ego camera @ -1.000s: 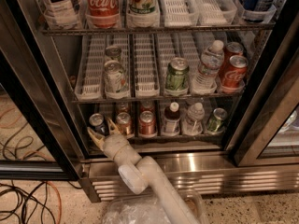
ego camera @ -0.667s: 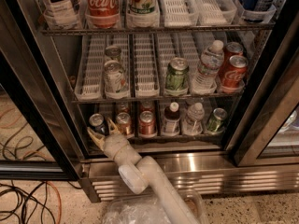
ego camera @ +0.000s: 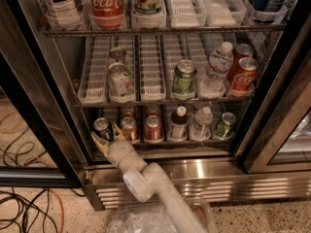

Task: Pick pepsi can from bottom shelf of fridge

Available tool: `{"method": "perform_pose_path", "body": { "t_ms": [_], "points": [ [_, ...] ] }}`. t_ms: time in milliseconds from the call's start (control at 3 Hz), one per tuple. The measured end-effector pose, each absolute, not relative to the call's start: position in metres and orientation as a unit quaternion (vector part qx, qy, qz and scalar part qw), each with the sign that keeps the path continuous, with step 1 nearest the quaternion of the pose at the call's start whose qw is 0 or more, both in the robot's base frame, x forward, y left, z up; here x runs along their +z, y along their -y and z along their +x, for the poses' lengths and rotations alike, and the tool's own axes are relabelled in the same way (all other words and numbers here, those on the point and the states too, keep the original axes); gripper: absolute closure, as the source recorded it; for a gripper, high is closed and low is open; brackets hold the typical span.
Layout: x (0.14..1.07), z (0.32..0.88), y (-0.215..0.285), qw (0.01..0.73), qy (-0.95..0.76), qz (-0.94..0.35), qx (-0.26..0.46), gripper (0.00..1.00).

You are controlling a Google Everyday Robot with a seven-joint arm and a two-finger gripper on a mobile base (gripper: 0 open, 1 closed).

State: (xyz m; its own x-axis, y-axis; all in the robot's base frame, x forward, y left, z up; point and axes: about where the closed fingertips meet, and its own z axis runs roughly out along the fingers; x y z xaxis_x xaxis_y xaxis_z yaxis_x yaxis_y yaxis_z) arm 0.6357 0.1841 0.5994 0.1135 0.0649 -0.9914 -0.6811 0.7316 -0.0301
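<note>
My gripper has closed at the pepsi can [ego camera: 102,126]. It stands leftmost on the bottom shelf [ego camera: 165,142].

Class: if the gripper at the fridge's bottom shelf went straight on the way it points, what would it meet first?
Most likely the pepsi can: the closed gripper sits at the front of the bottom shelf, aimed at it, left of the orange-brown can. Depth is unclear.

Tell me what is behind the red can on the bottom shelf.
Another can shows behind the red can, only its upper part; the rest is covered. The closed claw is further left, at the pepsi can.
</note>
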Motion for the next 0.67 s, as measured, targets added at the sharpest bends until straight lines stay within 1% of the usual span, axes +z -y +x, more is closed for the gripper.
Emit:
{"method": "perform_pose_path", "body": {
  "t_ms": [333, 667],
  "points": [
    [0.603, 0.641, -0.173, 0.694, -0.616, -0.257, 0.270, 1.00],
    [0.619, 0.644, -0.172, 0.688, -0.609, -0.277, 0.282, 1.00]
  ]
}}
